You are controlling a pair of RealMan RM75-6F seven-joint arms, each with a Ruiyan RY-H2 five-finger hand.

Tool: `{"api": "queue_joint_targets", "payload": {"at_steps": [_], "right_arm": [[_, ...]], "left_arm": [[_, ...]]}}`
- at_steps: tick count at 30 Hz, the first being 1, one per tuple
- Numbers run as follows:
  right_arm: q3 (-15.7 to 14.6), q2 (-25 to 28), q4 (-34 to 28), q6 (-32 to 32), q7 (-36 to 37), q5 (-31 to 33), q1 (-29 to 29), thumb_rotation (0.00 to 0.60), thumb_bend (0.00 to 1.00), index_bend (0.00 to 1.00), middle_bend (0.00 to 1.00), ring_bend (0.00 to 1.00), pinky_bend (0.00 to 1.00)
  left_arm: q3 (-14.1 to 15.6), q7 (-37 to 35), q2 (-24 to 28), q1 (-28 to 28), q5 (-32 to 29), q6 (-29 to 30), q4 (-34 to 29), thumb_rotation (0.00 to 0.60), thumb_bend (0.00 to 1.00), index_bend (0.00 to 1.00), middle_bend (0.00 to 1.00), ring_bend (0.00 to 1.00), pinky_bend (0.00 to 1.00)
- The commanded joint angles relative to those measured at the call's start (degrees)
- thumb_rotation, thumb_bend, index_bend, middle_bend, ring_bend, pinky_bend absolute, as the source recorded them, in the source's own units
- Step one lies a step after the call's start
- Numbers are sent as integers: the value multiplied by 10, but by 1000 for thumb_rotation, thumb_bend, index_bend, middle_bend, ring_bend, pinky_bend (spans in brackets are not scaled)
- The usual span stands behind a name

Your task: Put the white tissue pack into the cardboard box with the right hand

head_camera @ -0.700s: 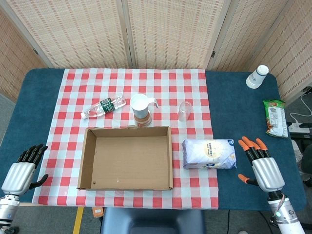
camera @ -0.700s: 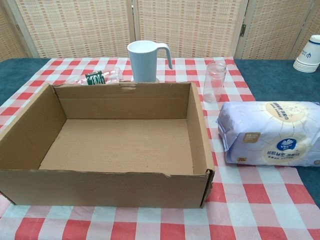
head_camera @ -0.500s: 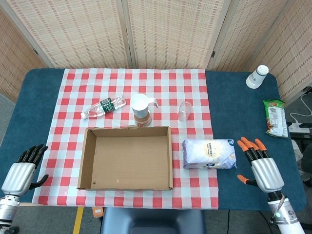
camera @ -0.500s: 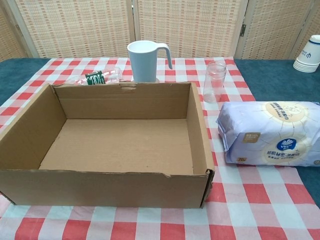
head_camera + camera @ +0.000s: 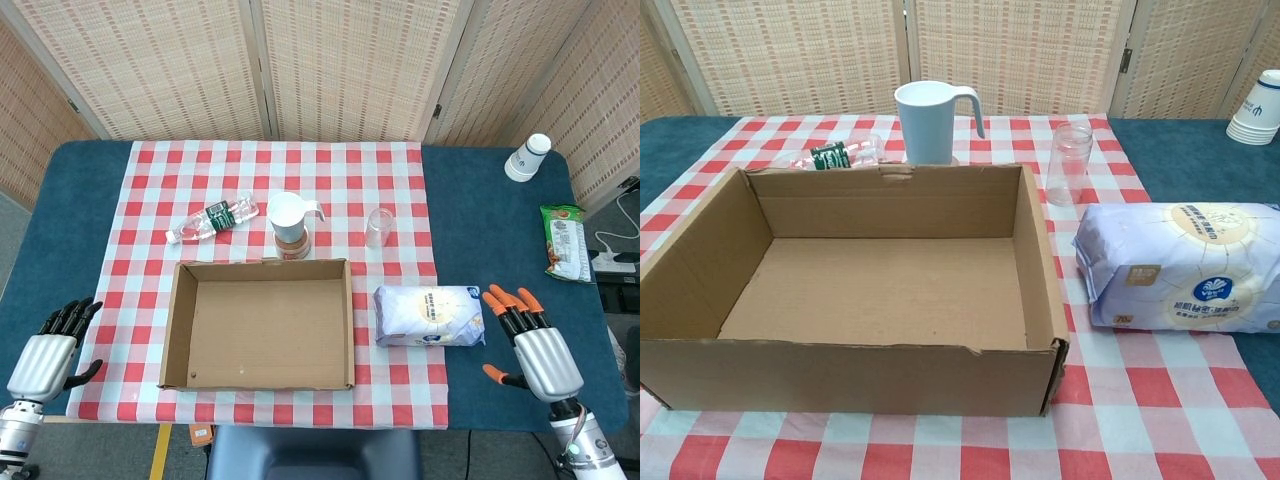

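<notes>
The white tissue pack (image 5: 429, 315) (image 5: 1185, 265) lies flat on the checked cloth, just right of the open cardboard box (image 5: 180, 330) (image 5: 1040, 260), which is empty. My right hand (image 5: 535, 343), with orange fingertips spread, hovers open a little to the right of the pack, not touching it. My left hand (image 5: 50, 352) is open at the table's front left corner, holding nothing. Neither hand shows in the chest view.
Behind the box stand a white mug (image 5: 288, 217) (image 5: 930, 122) and a clear glass (image 5: 377, 227) (image 5: 1070, 164); a plastic bottle (image 5: 212, 218) lies on its side. A paper cup stack (image 5: 528, 157) and a green snack bag (image 5: 564, 241) sit at the far right.
My right hand has drifted slightly up and left. The left hand has barely moved. The pack and box have not moved.
</notes>
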Motion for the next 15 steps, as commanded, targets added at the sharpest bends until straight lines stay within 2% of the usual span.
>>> {"api": "queue_joint_targets", "payload": {"at_steps": [1, 8, 15], "right_arm": [[3, 0, -1, -8, -3, 4, 5, 600, 0, 0, 0, 0, 0], [20, 18, -45, -79, -28, 39, 44, 600, 0, 0, 0, 0, 0], [49, 46, -134, -146, -135, 84, 94, 600, 0, 0, 0, 0, 0]], "left_arm": [[-1, -2, 1, 0, -3, -2, 1, 600, 280, 45, 0, 0, 130], [-1, -3, 2, -3, -7, -9, 1, 600, 279, 45, 0, 0, 131], [-4, -11, 7, 0, -11, -4, -2, 600, 280, 45, 0, 0, 130]]}}
